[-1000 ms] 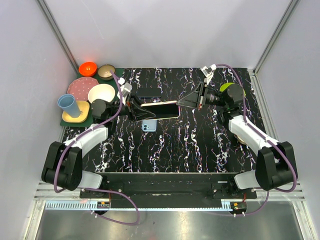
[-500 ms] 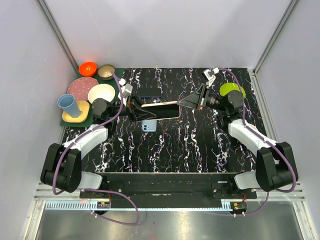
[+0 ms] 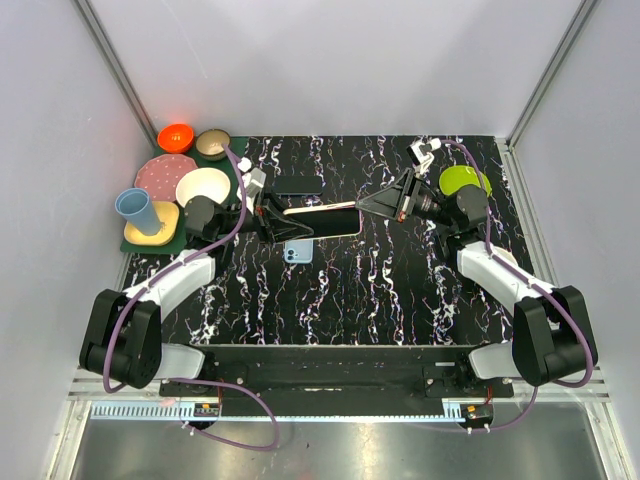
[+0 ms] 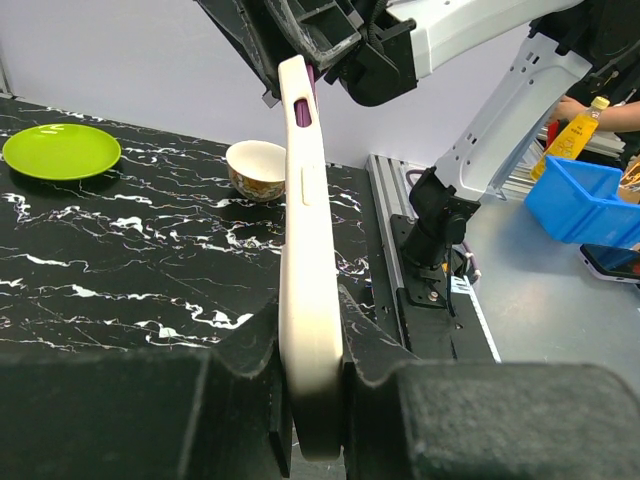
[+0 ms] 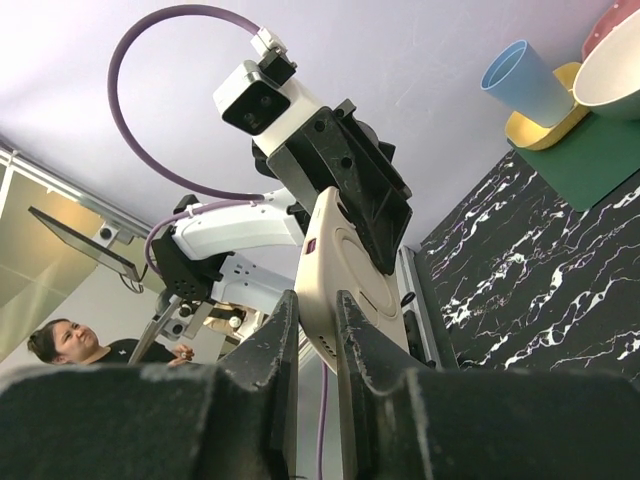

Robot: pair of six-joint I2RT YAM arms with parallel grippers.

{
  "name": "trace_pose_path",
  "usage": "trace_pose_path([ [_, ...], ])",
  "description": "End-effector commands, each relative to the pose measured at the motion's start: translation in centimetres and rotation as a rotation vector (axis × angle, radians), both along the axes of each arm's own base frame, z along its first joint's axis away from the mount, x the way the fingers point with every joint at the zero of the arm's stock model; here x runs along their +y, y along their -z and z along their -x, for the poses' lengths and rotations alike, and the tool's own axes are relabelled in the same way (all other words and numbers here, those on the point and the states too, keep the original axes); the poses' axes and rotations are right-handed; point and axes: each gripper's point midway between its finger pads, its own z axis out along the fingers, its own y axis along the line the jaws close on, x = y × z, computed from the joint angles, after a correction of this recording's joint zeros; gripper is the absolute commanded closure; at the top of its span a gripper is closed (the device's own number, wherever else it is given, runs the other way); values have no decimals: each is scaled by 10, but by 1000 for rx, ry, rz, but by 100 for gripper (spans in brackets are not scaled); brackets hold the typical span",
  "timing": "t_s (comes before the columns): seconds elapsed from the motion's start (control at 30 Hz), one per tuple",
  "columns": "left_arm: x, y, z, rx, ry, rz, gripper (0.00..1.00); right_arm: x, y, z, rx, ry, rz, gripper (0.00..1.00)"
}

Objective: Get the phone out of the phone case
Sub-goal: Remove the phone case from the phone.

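Pinching the smooth cream phone case (image 4: 305, 250) at opposite ends, left fingers (image 4: 235, 385) and right fingers (image 5: 262, 365) suspend it over the marbled table (image 3: 400, 290).

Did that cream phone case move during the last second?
No. Seen from above, the phone case lies exactly as before, just behind the light-blue object lying flat.

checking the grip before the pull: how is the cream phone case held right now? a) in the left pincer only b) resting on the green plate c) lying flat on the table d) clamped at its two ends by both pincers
d: the left pincer is shut on one end of the phone case and the right pincer on the other end; each wrist view shows its own fingers pinching the case.
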Motion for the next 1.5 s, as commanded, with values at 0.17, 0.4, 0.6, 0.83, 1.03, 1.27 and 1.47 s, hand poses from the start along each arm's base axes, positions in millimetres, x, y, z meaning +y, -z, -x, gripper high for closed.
trace_pose_path([
  [0.17, -4, -25, 26, -230, 78, 31, 100, -3, -10, -14, 43, 76, -62, 80],
  [0.4, -5, -24, 28, -237, 87, 29, 100, -3, -12, -13, 93, 67, -80, 83],
  [0.6, -6, -23, 31, -242, 106, 23, 100, -2, -9, -15, 138, 54, -93, 88],
  [0.83, -8, -21, 39, -255, 148, 17, 100, -2, -6, -16, 167, 48, -95, 88],
  [1.03, -9, -20, 52, -280, 200, 19, 100, 3, 6, -23, 203, 24, -50, 99],
  [1.27, -9, -22, 56, -280, 224, 28, 100, 5, 13, -25, 197, 25, -37, 96],
  [1.47, -10, -22, 53, -266, 210, 34, 100, -1, -11, -15, -23, 70, -32, 65],
])
